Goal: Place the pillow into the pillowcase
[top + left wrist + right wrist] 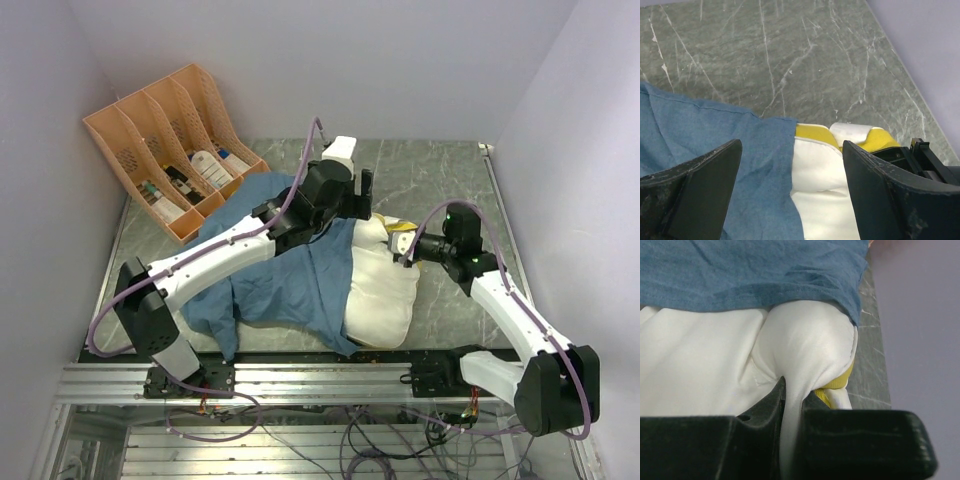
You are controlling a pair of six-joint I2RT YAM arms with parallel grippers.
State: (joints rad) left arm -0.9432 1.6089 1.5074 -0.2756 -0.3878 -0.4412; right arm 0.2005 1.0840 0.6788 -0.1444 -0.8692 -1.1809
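Grey marbled table (pixel 440 180), pale walls; orange file rack (pixel 170 140) at upper left.
Item: pillowcase (pixel 290 280), blue, wrinkled, centre-left of the overhead view.
Item: pillow (pixel 385 290), cream with a yellow edge, centre; its left part lies under the blue fabric, its right part is bare.
Left gripper (pixel 790 150): jaws wide apart, empty, above the case's edge.
Right gripper (pixel 792 395): jaws pinched together on the pillow's white corner.
Status, judged: insertion partway; the exposed portion has yet to be covered.

Grey marble table (pixel 430 175) bears pillowcase (pixel 290 285), pillow (pixel 385 295), orange rack (pixel 170 140).
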